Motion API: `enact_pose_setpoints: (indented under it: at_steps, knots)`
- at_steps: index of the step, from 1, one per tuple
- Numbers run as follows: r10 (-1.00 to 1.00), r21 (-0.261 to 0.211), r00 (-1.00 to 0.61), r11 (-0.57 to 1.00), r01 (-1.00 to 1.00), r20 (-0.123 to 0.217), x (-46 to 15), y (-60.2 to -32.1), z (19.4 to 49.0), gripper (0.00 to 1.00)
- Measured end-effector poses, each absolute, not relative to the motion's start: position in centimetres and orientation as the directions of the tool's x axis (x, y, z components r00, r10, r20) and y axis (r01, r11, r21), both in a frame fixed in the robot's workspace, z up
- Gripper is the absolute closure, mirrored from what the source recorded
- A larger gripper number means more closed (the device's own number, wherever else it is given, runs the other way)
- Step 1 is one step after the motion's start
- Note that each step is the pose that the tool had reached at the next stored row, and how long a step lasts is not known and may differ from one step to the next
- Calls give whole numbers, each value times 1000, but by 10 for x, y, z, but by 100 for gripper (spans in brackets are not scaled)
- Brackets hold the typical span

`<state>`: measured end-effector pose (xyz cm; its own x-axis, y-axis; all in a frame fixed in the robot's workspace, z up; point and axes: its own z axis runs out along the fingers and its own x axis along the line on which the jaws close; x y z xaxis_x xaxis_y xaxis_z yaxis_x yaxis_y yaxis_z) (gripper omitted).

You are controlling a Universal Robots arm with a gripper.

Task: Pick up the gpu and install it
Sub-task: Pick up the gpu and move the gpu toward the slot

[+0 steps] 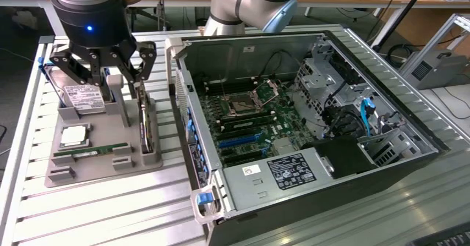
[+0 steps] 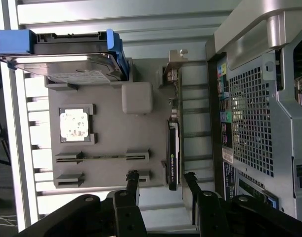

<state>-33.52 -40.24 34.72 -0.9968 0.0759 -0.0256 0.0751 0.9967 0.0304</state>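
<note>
Pincer (image 1: 107, 74) upper left of frame, fingers spread wide, nothing held, hovering over grey fixture tray (image 1: 92, 173) on worktop (image 1: 88, 213). Step: approach for pick; install not begun. Gpu (image 1: 147, 129) just right of pincer, standing on edge in tray slot: thin green board, black cooler, silver bracket. Judged: grasp calls for fingers straddling card's top edge. Open PC case (image 1: 309, 119) right of frame.

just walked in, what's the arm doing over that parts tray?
The UR arm's hand hangs open above the gray parts tray beside the open PC case. In the wrist view the GPU stands on edge in its tray slot, lined up between the fingers but not yet gripped. The hard drive and RAM stick sit in their own slots. Nothing has gone into the case from this tray.
</note>
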Motion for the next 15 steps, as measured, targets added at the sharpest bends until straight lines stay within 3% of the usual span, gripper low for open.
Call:
enact_pose_setpoints:
  at_steps: [15]
  knots:
    - [76, 29, -997, 997, 75, -26, -335, -403, 344, 52]
